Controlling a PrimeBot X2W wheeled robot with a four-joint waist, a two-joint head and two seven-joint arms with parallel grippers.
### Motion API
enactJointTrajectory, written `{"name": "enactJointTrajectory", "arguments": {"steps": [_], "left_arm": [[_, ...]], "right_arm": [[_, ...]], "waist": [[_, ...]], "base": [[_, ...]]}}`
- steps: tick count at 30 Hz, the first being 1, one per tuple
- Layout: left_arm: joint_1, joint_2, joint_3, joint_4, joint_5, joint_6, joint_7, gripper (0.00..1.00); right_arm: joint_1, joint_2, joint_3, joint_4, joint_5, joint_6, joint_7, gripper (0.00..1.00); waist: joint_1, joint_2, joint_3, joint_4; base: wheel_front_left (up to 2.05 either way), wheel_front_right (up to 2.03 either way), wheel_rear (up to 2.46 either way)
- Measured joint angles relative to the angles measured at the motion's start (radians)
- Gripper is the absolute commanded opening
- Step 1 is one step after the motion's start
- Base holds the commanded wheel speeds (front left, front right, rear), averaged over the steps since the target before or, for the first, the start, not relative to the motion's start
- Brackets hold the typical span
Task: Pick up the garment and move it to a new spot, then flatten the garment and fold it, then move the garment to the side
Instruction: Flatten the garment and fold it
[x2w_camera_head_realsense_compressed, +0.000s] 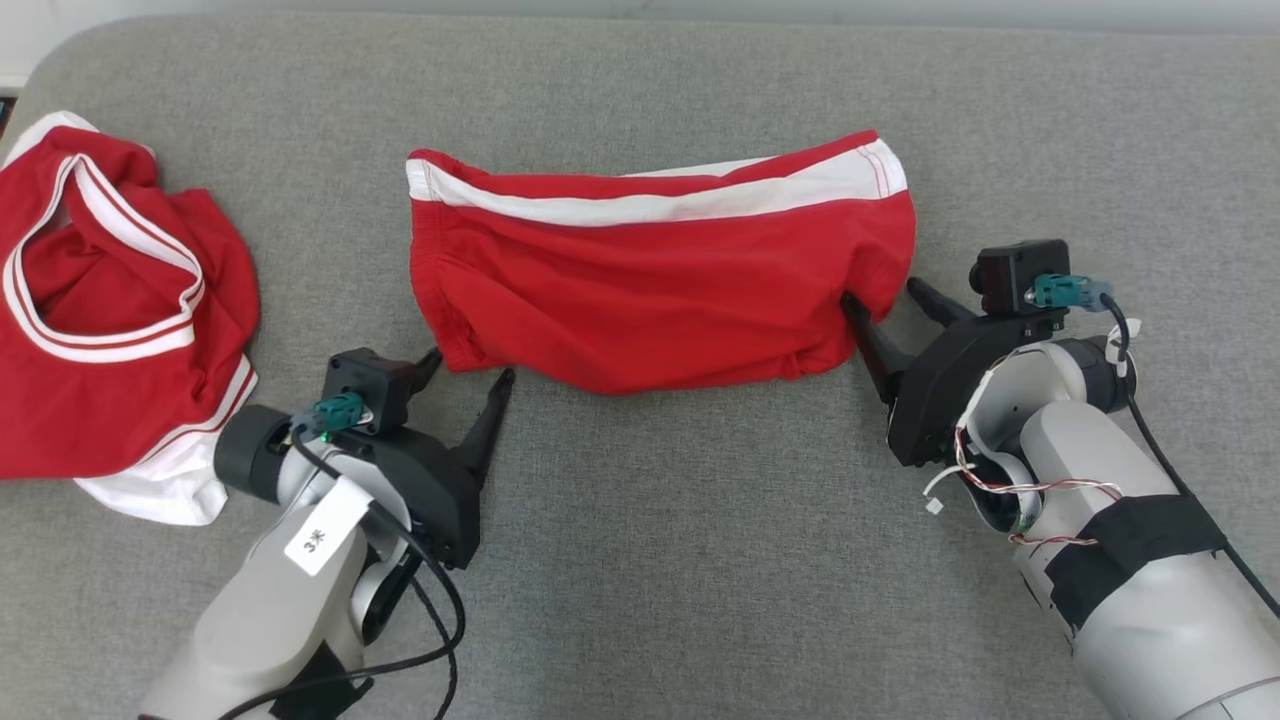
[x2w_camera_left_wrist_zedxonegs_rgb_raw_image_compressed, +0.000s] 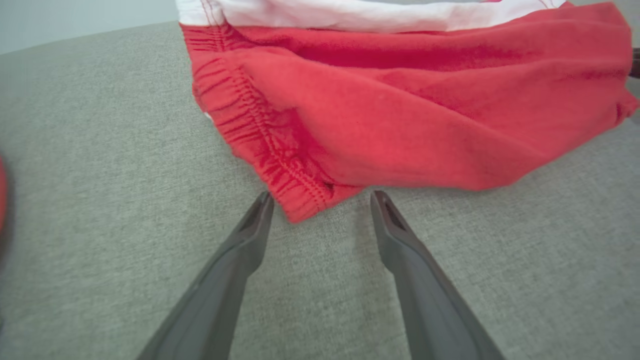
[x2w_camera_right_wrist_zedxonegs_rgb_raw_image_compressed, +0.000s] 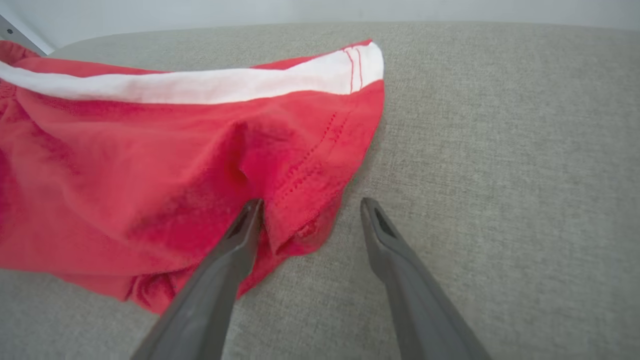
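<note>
Your left gripper (x2w_camera_head_realsense_compressed: 470, 362) and right gripper (x2w_camera_head_realsense_compressed: 880, 290) flank the garment (x2w_camera_head_realsense_compressed: 650, 290), jaws wide (nothing held); right apparently touching cloth.

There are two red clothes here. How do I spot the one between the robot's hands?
Find the big grey cushion, then look at its middle, between the left gripper and the right gripper. The red garment there lies loosely folded in a long strip. Unlike the crumpled red heap at the left, trimmed with thin white stripes, it has one broad white band along its far edge.
</note>
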Motion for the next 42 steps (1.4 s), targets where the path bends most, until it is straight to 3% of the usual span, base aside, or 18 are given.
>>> {"name": "enactJointTrajectory", "arguments": {"steps": [3,4,5,6,8,9,10,11,27,36,42], "left_arm": [[-0.014,-0.004,-0.008,0.005,-0.003,-0.008,0.0,1.0],[-0.014,-0.004,-0.01,0.007,-0.003,-0.01,-0.001,0.91],[-0.014,-0.005,-0.011,0.009,-0.004,-0.016,-0.001,0.69],[-0.014,-0.005,-0.012,0.011,-0.006,-0.016,-0.001,0.41],[-0.014,-0.005,-0.014,0.014,-0.007,-0.016,-0.001,0.21],[-0.014,-0.005,-0.015,0.015,-0.007,-0.017,-0.005,0.04],[-0.015,-0.005,-0.016,0.015,-0.007,-0.019,-0.01,0.0],[-0.016,-0.005,-0.016,0.015,-0.007,-0.024,-0.01,0.0],[-0.03,0.02,-0.051,0.025,-0.008,-0.042,-0.054,0.0],[0.066,0.075,-0.108,-0.024,-0.049,-0.043,-0.09,0.0],[0.148,0.136,-0.151,-0.126,-0.098,-0.043,-0.119,0.0]], "right_arm": [[-0.013,0.002,0.005,0.023,0.0,0.0,0.007,0.98],[-0.019,0.002,0.004,0.025,0.0,0.0,0.008,0.69],[-0.022,0.002,0.004,0.027,0.0,0.0,0.01,0.47],[-0.022,0.002,0.004,0.029,0.0,0.001,0.011,0.4],[-0.024,0.002,0.004,0.034,0.0,0.001,0.011,0.37],[-0.03,0.002,0.005,0.037,0.0,0.002,0.011,0.31],[-0.037,0.002,0.005,0.041,0.0,0.002,0.011,0.21],[-0.04,0.002,0.004,0.043,0.0,0.002,0.011,0.0],[-0.02,-0.002,-0.04,0.035,0.049,0.02,-0.045,0.0],[0.17,-0.011,-0.064,-0.084,0.113,0.038,-0.099,0.0],[0.319,-0.026,-0.092,-0.205,0.158,0.041,-0.128,0.0]], "waist": [[0.0,0.0,0.005,0.005],[0.0,0.0,0.006,0.006],[0.0,0.0,0.007,0.007],[0.0,0.0,0.008,0.008],[0.0,0.0,0.009,0.009],[0.0,0.0,0.01,0.01],[0.0001,0.0,0.011,0.01],[0.0,0.0,0.012,0.011],[0.0,0.0,-0.017,0.009],[0.0,0.0,-0.074,-0.002],[-0.0001,0.0,-0.118,-0.016]], "base": [[0.0,0.0,0.0],[0.0,0.0,0.0],[0.0,0.0,0.0],[0.0,0.0,0.0],[0.0,0.0,0.0],[0.0,0.0,0.0],[0.0,0.0,0.0],[0.0,0.0,0.0],[0.0,0.0,0.0],[0.0,0.0,0.0],[0.0,0.0,0.0]]}}
